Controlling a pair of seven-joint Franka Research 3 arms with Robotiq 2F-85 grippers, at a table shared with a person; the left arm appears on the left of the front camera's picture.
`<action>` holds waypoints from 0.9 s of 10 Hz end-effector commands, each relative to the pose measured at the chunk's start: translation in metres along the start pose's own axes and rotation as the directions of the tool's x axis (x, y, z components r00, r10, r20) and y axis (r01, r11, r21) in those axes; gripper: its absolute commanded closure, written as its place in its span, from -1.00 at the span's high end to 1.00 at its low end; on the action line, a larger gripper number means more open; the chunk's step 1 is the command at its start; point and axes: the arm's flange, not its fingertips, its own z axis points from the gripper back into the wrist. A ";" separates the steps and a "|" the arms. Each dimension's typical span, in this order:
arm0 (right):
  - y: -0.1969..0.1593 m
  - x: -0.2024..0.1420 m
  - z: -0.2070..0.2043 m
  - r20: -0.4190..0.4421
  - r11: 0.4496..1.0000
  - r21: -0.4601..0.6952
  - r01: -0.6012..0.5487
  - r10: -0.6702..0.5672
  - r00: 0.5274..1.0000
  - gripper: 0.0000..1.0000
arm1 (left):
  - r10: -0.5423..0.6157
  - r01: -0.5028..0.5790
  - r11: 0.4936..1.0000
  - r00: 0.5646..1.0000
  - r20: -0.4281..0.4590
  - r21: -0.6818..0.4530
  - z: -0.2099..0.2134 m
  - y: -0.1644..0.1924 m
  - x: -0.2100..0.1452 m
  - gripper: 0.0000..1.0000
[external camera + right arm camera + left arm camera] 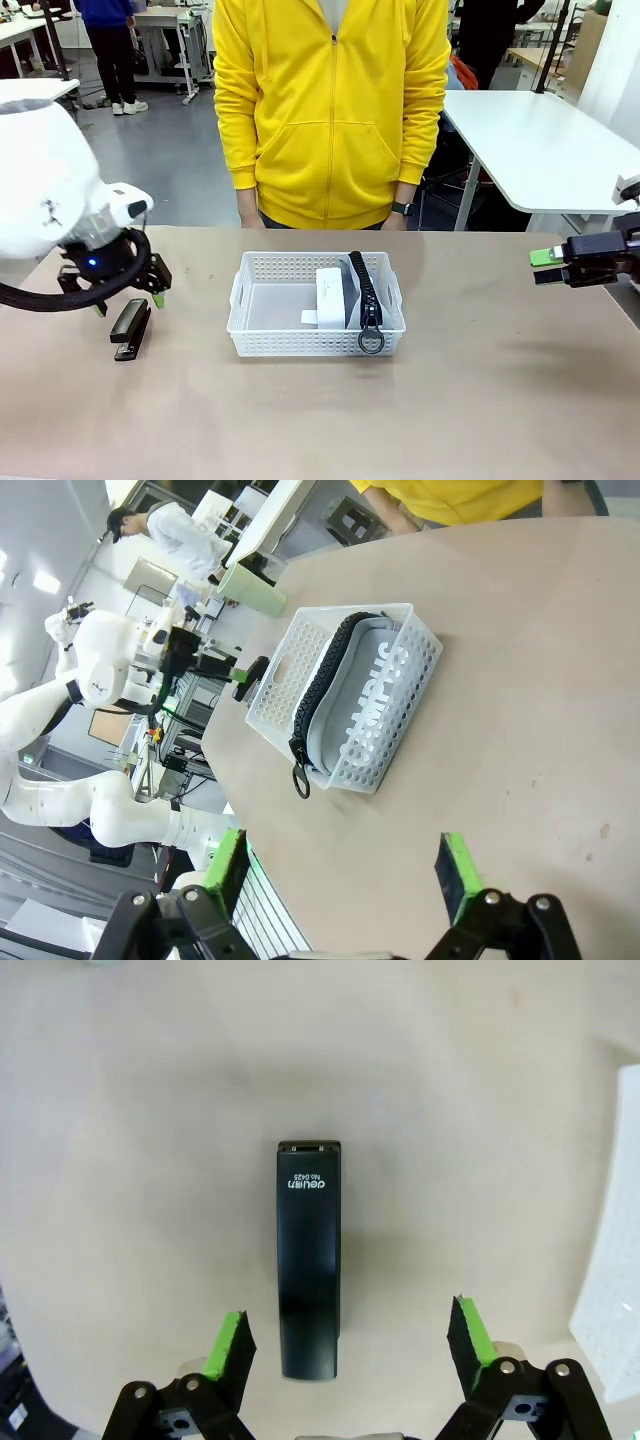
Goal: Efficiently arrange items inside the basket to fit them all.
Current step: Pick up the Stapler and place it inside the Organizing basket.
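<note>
Step in hand: picking up the small black stapler (309, 1260), by my reading.
Stapler: flat on the tabletop (480, 400), left of centre in the front view, just outside the basket (316, 340).
Left gripper (350, 1338): spread wide and holding nothing. It hangs above the stapler with one green pad on each long side, touching neither.
Doing it well: the stapler sits nearer the picture-left pad in the wrist view. Shift to centre it, drop straight down, and close across the narrow width near mid-body so it lifts level.
Right gripper (548, 263): wide open and empty, off at the right edge, well apart from the basket.
Basket contents: the white boxy device (333, 292) in the middle, and the grey pouch (362, 290) on edge along the right wall.
Free room: the basket's left half looks bare and would suit the stapler laid flat.
Pale green cup (252, 588): on the tabletop beyond the basket, upper left.
</note>
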 end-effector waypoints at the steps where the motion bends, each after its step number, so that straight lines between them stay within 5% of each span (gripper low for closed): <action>1: 0.003 0.000 0.001 -0.004 1.000 -0.006 0.016 -0.016 1.000 1.00 | 0.024 -0.022 0.994 1.000 -0.017 0.105 -0.027 0.002 -0.013 1.00; 3: 0.003 0.000 0.001 -0.004 1.000 -0.006 0.016 -0.016 1.000 1.00 | 0.059 -0.054 0.984 0.998 -0.020 0.170 -0.044 0.007 -0.004 1.00; 9: 0.003 0.000 0.001 -0.004 1.000 -0.006 0.016 -0.016 1.000 1.00 | -0.002 0.010 0.996 0.996 -0.086 0.093 -0.050 0.018 0.000 1.00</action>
